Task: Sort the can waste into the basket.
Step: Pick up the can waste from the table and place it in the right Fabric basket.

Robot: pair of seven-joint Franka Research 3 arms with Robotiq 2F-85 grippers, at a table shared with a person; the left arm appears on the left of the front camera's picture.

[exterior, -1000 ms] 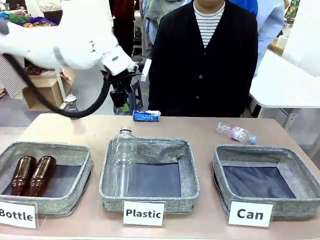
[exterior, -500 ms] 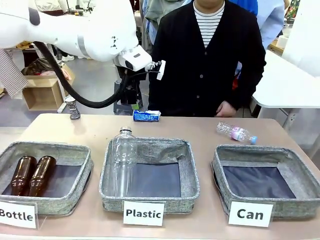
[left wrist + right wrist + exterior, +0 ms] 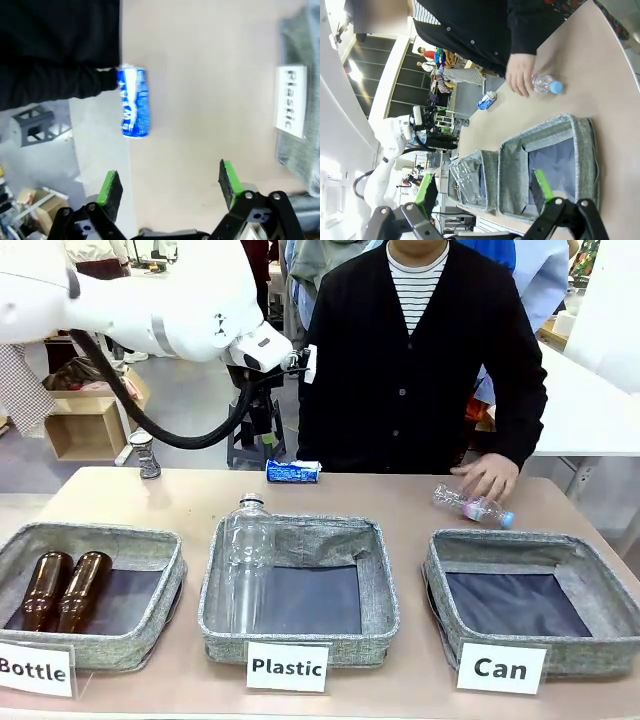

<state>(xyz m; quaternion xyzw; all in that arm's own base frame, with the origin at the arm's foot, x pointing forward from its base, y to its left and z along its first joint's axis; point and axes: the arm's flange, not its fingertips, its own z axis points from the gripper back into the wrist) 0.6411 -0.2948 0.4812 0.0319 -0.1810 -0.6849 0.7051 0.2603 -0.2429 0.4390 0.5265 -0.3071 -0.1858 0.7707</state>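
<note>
**Across the table: both cans unsorted, Can bin empty**

Near row, robot's side: three grey fabric bins. The basket with the "Can" label sits on the right and has nothing on its dark bottom. Plastic bin in the middle holds one clear bottle, Bottle bin on the left holds two brown bottles.

Right gripper: jaws spread, nothing between the pads, looking over the Can basket from the side.

Far edge: blue can lies on its side, roughly behind the Plastic bin. Dark slim can stands upright at the far left corner. Clear plastic bottle lies far right, with the person's hand on it. Not ours.

Left gripper: jaws wide apart, empty, hanging above the blue can, which lies close to the person's dark sleeve.

Handling, my read:
- Blue can looks like an empty thin-walled can, already dented, so light and easy to crush. Smooth printed skin, likely slippery. On its side it can roll.
- Take it from above across the barrel at mid-length, pads on opposite sides, jaw line square to the can's axis. Close gently.
- Slim can is probably lighter and tippy. Pinch its side wall at mid-height, not the rim.
</note>
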